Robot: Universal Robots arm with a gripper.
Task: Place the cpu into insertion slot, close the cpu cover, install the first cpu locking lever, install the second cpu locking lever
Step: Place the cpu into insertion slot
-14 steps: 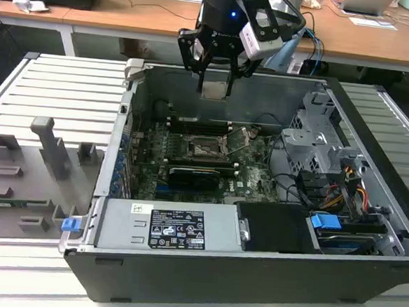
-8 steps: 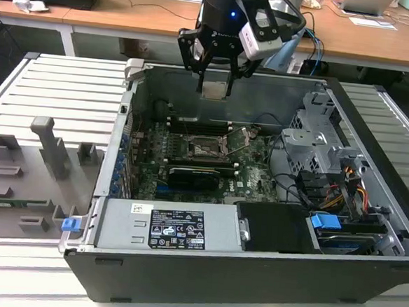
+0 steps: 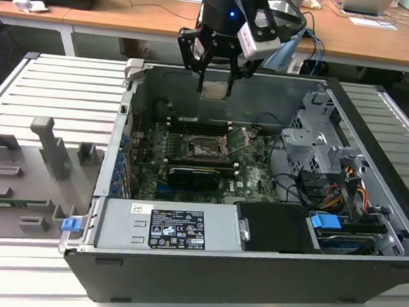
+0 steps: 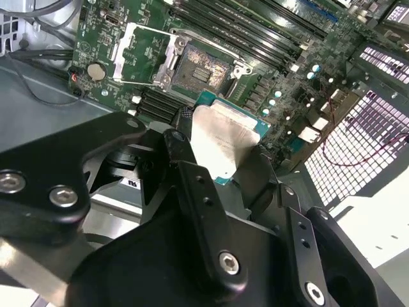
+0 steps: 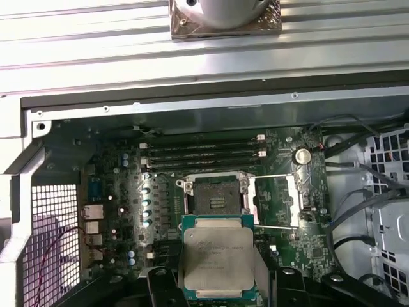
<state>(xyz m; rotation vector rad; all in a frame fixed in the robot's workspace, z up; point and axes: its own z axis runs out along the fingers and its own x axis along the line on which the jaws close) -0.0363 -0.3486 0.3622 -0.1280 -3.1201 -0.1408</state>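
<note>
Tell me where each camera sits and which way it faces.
Exterior view: off the arm, higher than the open computer case, looking down into it; the tool shows, gripping the cpu.
First wrist view: on the arm, facing down past the cpu onto the insertion slot; dark tool parts show.
Second wrist view: on the arm behind the tool's black links, facing the green board.
Shared: both wrist views show cpu, insertion slot, open cpu cover.

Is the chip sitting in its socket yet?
No, the gripper holds the cpu in the air, and the slot lies empty.
</note>
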